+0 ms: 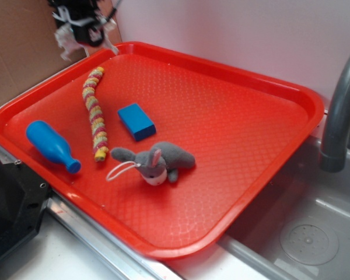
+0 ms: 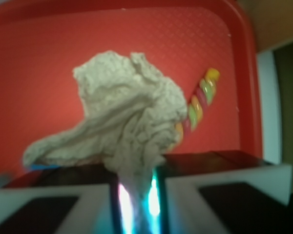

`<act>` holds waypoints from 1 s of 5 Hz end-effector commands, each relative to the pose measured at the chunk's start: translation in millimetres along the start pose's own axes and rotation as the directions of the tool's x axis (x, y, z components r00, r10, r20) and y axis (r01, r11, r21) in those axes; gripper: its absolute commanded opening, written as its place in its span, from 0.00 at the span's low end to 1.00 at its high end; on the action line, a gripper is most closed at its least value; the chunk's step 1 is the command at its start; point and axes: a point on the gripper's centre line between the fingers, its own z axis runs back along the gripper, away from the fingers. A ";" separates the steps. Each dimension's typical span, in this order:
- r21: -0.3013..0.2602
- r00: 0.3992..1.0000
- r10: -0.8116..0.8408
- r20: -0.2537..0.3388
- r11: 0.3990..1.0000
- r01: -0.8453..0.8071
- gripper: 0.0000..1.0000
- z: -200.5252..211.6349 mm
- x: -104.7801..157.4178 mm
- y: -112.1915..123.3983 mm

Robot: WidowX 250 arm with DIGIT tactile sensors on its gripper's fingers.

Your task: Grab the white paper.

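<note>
The white paper (image 2: 127, 112) is a crumpled wad, pinched by its twisted end between my gripper's (image 2: 136, 195) two pads. It hangs well above the red tray (image 2: 49, 58). In the exterior view the gripper (image 1: 81, 29) is high over the tray's far left corner, with the white paper (image 1: 65, 41) dangling from it. My gripper is shut on the paper.
On the red tray (image 1: 251, 128) lie a multicoloured braided rope (image 1: 95, 114), a blue block (image 1: 136, 121), a blue bottle-shaped toy (image 1: 49, 146) and a grey-and-white plush animal (image 1: 157, 160). A grey faucet (image 1: 341, 105) and a sink (image 1: 303, 233) are at right. A cardboard wall (image 1: 17, 52) stands behind left.
</note>
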 end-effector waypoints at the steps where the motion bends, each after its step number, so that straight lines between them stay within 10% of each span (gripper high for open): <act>1: 0.018 0.993 -0.080 0.082 0.997 0.078 0.00 92.7 -21.5 -49.6; 5: 0.027 0.989 -0.128 0.073 0.992 0.126 0.00 80.1 34.5 -68.1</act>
